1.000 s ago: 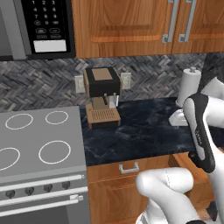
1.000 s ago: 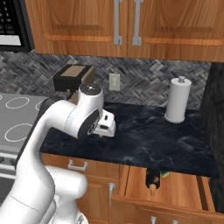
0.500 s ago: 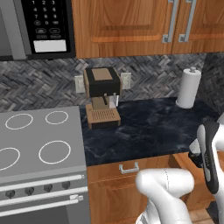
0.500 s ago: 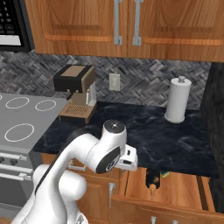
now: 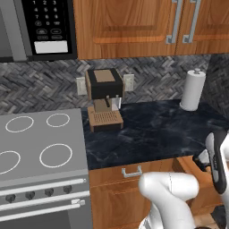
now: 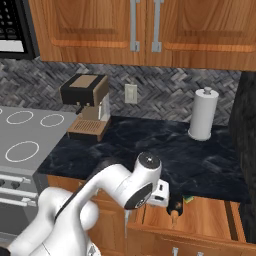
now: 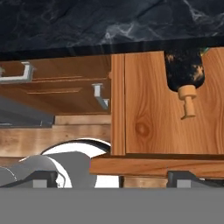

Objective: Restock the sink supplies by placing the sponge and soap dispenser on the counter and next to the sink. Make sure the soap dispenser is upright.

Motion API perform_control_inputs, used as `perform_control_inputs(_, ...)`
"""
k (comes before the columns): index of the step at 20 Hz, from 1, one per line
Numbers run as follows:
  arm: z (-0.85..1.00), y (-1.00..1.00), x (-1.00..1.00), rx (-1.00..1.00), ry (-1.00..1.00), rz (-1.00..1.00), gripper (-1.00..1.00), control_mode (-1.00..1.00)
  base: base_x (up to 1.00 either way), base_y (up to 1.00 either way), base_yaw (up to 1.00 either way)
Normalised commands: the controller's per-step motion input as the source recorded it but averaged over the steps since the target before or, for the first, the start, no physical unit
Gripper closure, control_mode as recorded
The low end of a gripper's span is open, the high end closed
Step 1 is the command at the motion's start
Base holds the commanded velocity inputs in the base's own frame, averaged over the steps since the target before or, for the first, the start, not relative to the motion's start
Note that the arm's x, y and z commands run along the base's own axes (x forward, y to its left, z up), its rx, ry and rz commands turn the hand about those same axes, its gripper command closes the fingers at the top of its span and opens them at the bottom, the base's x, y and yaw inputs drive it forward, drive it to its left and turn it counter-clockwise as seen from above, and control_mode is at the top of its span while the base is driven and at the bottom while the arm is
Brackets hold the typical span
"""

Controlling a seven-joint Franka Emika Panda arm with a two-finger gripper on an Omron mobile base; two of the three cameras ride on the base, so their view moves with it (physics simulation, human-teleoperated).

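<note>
The soap dispenser (image 7: 184, 72) lies on its side in an open wooden drawer (image 7: 148, 109), its dark body half under the counter (image 7: 87, 22) edge and its amber pump pointing toward me. In the right base view the soap dispenser (image 6: 174, 209) lies beside the yellow-green sponge (image 6: 188, 199) at the drawer's back. My gripper (image 7: 113, 179) is open and empty, hanging just left of and above the bottle; the gripper (image 6: 164, 196) sits at the drawer's left front corner. The sink is out of view.
On the dark counter (image 5: 152, 129) stand a coffee machine (image 5: 104, 100) at the left and a white paper-towel roll (image 5: 193, 89) at the back right. A grey stovetop (image 5: 36, 143) lies to the left. A closed drawer and a cupboard door with handles (image 7: 15, 74) are to the left of the open drawer.
The arm has swung down from above the counter to the open drawer's front. The jaws have widened slightly. Nothing on the counter has moved.
</note>
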Motion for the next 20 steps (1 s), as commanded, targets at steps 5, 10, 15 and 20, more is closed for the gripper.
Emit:
perform_control_inputs(5, -0.53, -0.19, 0.32, 0.07, 0.01, 0.00, -1.00, -1.00, 0.00, 0.00, 0.00)
perform_control_inputs(10, -0.49, -0.34, 0.13, 0.07, 0.00, 0.00, -1.00, -1.00, 0.00, 0.00, 0.00)
perform_control_inputs(15, -0.36, -0.36, 0.00, 0.06, 0.00, 0.00, -1.00, -1.00, 0.00, 0.00, 0.00)
perform_control_inputs(20, -0.37, -0.32, 0.00, 0.08, 0.00, 0.00, -1.00, -1.00, 0.00, 0.00, 0.00)
